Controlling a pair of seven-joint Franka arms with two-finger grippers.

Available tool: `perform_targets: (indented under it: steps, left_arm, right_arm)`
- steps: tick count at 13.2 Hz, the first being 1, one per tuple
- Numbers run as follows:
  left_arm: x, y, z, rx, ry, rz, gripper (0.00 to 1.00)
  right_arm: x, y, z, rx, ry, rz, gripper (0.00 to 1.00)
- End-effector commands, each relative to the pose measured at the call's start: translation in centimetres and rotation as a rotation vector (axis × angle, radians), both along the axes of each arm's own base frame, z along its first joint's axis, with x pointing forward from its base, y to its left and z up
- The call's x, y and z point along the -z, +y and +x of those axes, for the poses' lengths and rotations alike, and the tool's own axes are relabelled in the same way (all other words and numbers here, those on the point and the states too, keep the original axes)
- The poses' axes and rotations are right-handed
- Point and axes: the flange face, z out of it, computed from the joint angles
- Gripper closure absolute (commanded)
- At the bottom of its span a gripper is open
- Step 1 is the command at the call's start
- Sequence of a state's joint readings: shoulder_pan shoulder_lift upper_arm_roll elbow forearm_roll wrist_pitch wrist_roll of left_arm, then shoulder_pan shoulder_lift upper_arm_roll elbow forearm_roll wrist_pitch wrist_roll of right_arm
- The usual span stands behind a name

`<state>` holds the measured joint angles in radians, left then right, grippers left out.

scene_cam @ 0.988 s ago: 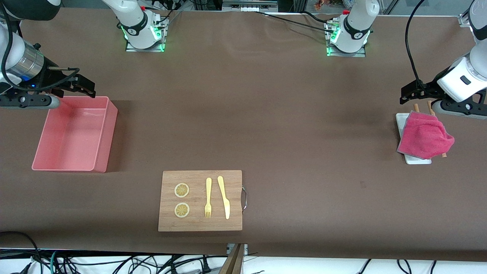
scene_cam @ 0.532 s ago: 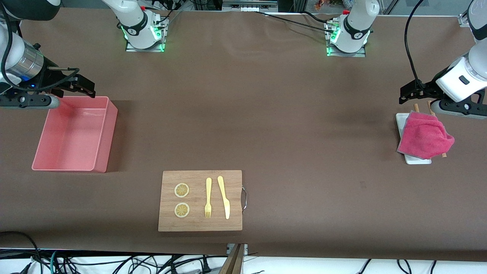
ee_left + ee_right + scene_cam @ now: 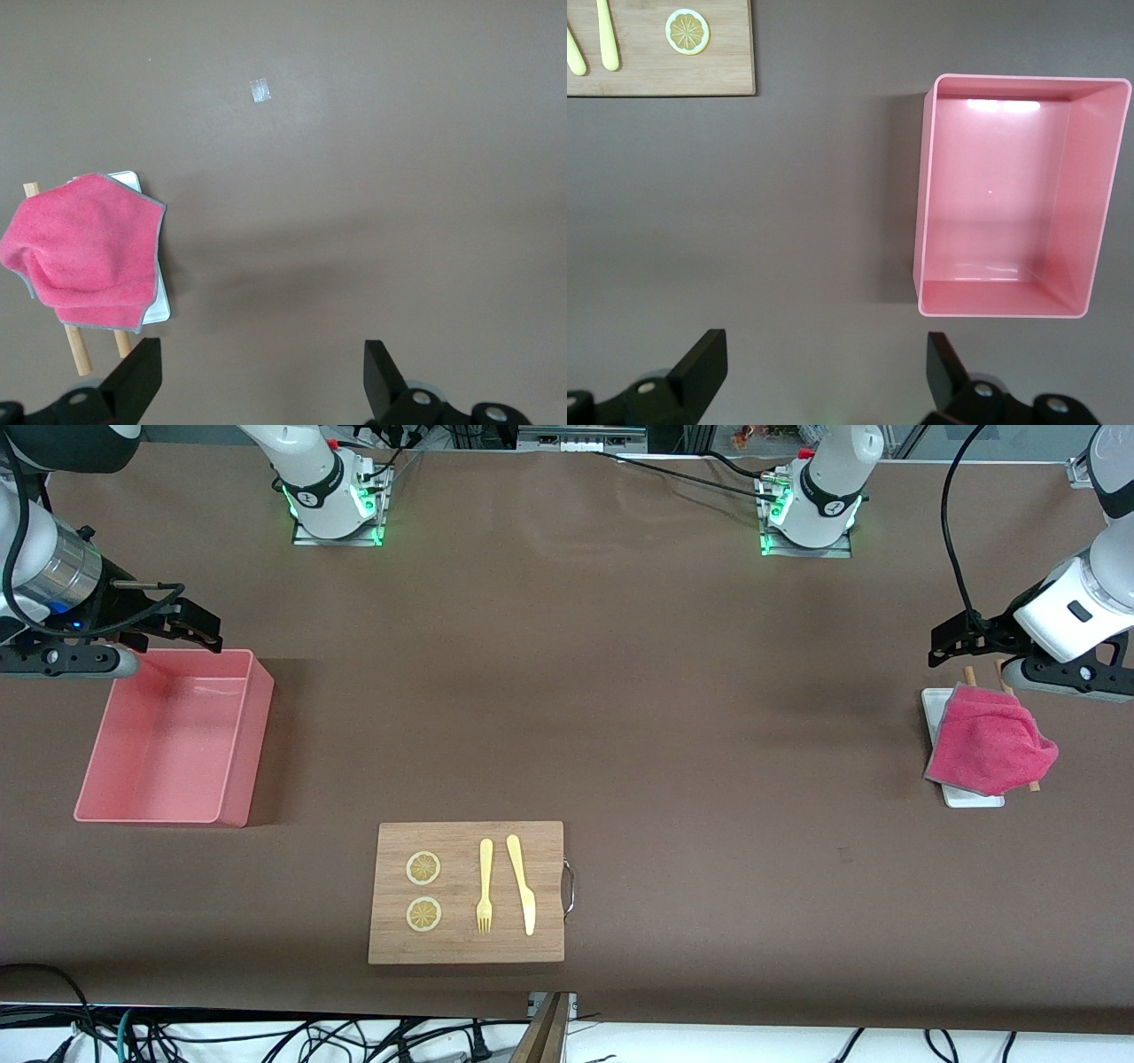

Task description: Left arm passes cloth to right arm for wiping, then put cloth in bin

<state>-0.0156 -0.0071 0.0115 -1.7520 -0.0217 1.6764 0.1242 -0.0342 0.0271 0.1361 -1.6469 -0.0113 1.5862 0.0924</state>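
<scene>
The magenta-pink cloth [image 3: 990,741] lies crumpled over a small white tray [image 3: 973,798] and two wooden sticks at the left arm's end of the table; it also shows in the left wrist view [image 3: 84,250]. My left gripper [image 3: 952,640] hangs open and empty above the table just beside the cloth. The salmon-pink bin [image 3: 168,735] stands empty at the right arm's end; it also shows in the right wrist view [image 3: 1014,195]. My right gripper [image 3: 190,627] is open and empty over the table by the bin's rim.
A wooden board [image 3: 467,892] with a metal handle lies near the front edge. It carries two lemon slices [image 3: 423,868], a yellow fork [image 3: 485,886] and a yellow knife [image 3: 523,884]. A small scrap of tape [image 3: 259,90] lies on the brown tablecloth.
My left gripper has not moved. The right arm, the cloth and the bin have not moved.
</scene>
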Motion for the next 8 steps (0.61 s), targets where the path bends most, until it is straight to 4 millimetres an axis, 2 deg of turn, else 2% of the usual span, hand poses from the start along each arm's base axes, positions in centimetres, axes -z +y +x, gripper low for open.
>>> perform_targets:
  steps: [1,3,6,8]
  left_arm:
    - [-0.2,-0.6,-0.1,0.001,0.008,-0.005,0.0]
    - [0.7,-0.6,0.0,0.0,0.028,-0.003,0.0]
    - [7.2,-0.7,2.4,0.01,0.124,0.023,0.0]
    - [11.6,-1.8,3.7,0.079,0.167,0.139,0.0]
  right_arm:
    - [-0.5,-0.2,0.2,-0.001,0.003,-0.012,0.01]
    - [-0.5,-0.2,0.2,-0.001,0.003,-0.012,0.01]
    - [-0.5,-0.2,0.2,-0.001,0.003,-0.012,0.01]
    - [-0.5,-0.2,0.2,-0.001,0.003,-0.012,0.01]
